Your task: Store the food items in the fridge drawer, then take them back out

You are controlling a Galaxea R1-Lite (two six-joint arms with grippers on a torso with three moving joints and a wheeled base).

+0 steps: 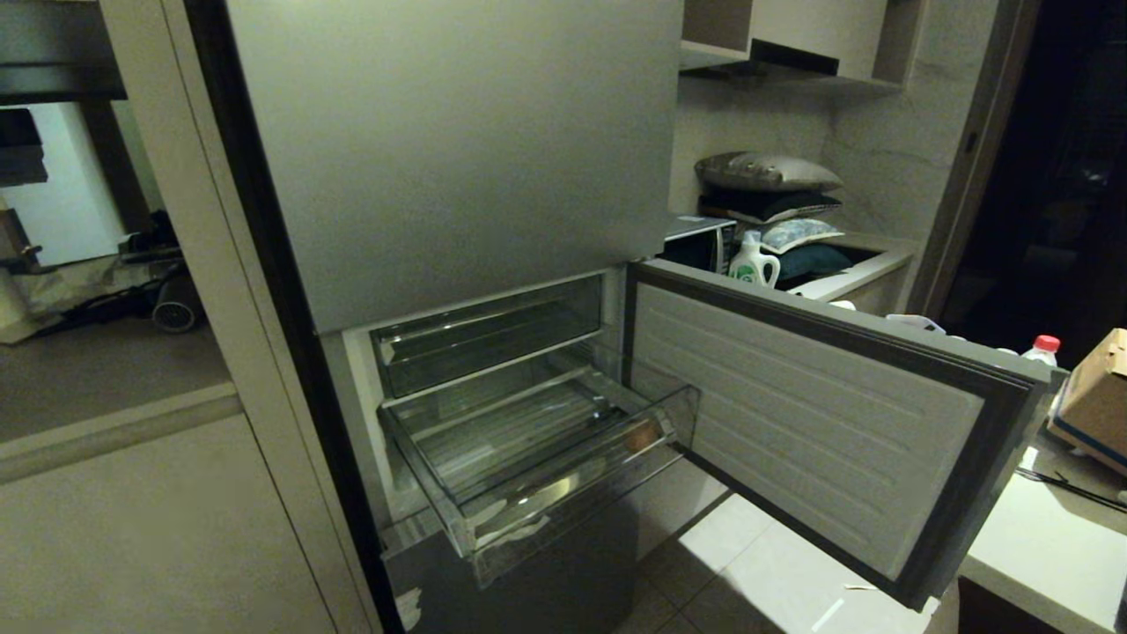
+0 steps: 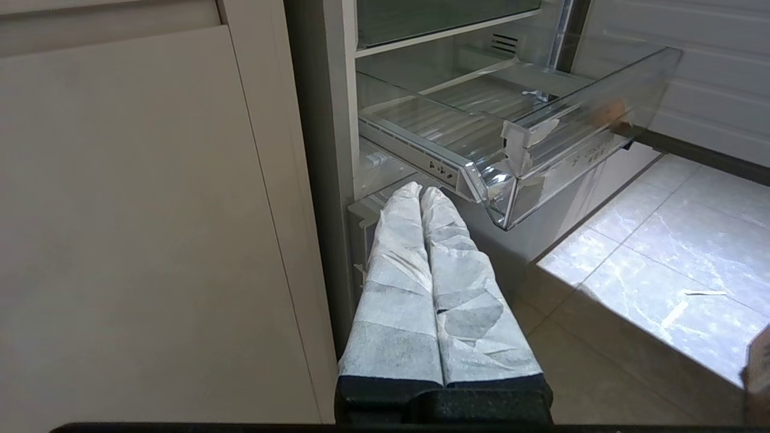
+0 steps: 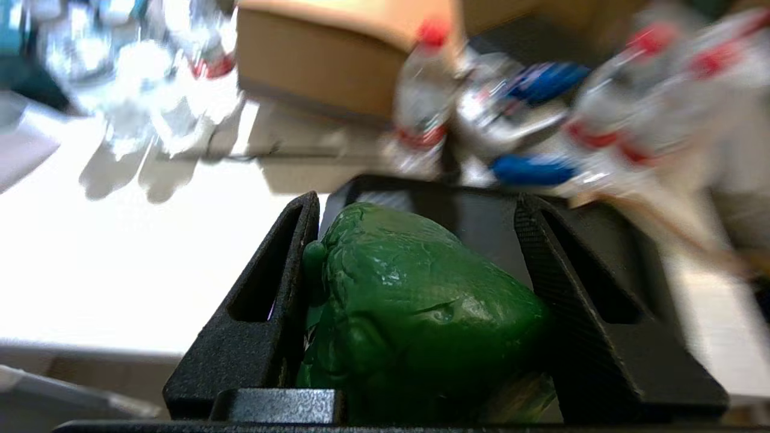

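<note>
Fridge drawer, a wide transparent plastic bin with ribbed floor [image 1: 528, 440], stands pulled out of the open fridge, at about 6 o'clock from the grey upper door [image 1: 458, 141]. White tape scraps cling to its front corner. Above it, at 12 o'clock, sits a shallower smoky-dark tray [image 1: 484, 339], pushed in.

Small tan-brown rounded food item [image 1: 641, 436] lies inside the drawer at its right front corner, roughly 3 o'clock from the drawer's middle, against the clear front wall. In the left wrist view it shows only as a faint tan smudge [image 2: 613, 111] through the plastic.

Lower fridge door with ribbed white lining [image 1: 810, 414] swings open to the right, at 3 o'clock of the drawer.

Left pincer [image 2: 419, 191], fingers wrapped in white tape, pressed together and holding nothing, hangs low beside the fridge's side, below the drawer's front corner.

Right pincer [image 3: 415, 210], black, is clamped on the dark green, wrinkled, fist-sized food item [image 3: 415, 300], which fills the gap between both fingers. Beyond it lies a white bench [image 3: 120, 258] carrying clear plastic water bottles with red caps [image 3: 421, 102] and a brown cardboard box [image 3: 337, 54]; this view is blurred.
</note>
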